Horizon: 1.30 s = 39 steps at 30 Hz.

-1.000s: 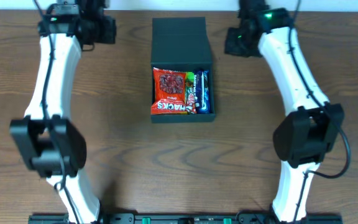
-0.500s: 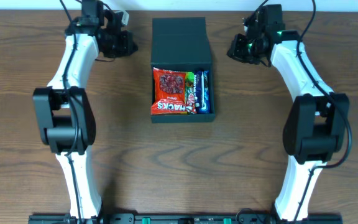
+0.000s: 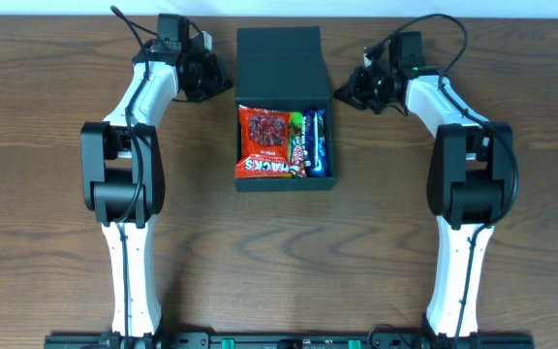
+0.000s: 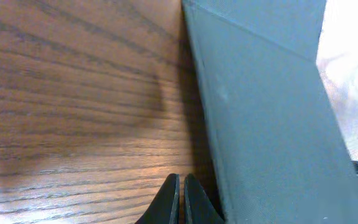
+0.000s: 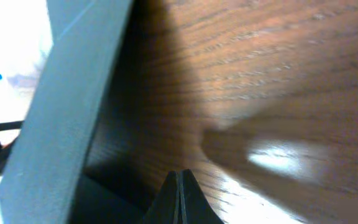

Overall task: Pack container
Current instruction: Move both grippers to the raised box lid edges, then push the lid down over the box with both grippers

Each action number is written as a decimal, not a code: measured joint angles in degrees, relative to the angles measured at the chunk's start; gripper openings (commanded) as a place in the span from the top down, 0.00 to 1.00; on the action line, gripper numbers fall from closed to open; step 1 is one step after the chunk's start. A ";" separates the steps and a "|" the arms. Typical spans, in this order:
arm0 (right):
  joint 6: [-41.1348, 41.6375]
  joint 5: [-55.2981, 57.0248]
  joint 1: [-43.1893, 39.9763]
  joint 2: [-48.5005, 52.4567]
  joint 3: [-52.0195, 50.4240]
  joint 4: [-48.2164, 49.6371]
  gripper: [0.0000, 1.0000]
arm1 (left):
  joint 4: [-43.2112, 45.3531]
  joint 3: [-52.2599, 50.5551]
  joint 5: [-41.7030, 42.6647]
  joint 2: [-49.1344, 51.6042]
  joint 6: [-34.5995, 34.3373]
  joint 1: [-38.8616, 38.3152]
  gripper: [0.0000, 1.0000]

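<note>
Overhead: the box [image 3: 286, 184] sits mid-table [image 3: 279, 252] with its lid [image 3: 281, 58] hinged open toward the far edge. A red packet [image 3: 264, 142] and bars [image 3: 315, 142] lie side by side and fill the tray (packing looks complete, so closing the lid is probably the step in hand). The left gripper [image 3: 223, 81] and right gripper [image 3: 342, 94] flank the lid's side edges, near but apparently not touching, probably placed to raise the flap together. Left wrist: the fingers [image 4: 171, 198] are pressed together and hold nothing, just beside the lid's edge, with bare wood open on the outer side. Right wrist: the fingers [image 5: 174, 186] are likewise closed and empty. The shadowed gap to the lid is narrow, and free table extends outward.
</note>
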 measured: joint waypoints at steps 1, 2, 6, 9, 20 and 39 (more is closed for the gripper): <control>0.11 -0.85 0.00 0.17 0.00 1.16 0.99 | 0.00 0.00 0.09 0.00 -0.46 0.00 0.94; 0.35 -1.86 0.00 0.50 0.00 2.82 0.99 | 0.09 0.00 0.26 0.00 -1.03 0.00 0.94; 0.87 -3.43 0.02 0.72 0.00 5.25 0.99 | 1.09 0.00 1.11 0.02 -1.49 -0.17 0.94; 0.94 -3.93 0.02 0.72 0.00 5.55 0.99 | 2.10 0.00 1.79 0.33 -2.14 -0.42 0.94; 1.62 -6.36 0.11 1.33 0.00 8.48 0.99 | 7.34 0.00 5.97 3.74 -4.50 -0.74 0.94; 2.73 -19.85 -1.05 2.12 7.74 12.92 0.99 | 10.78 10.25 15.69 3.74 -4.02 1.20 0.94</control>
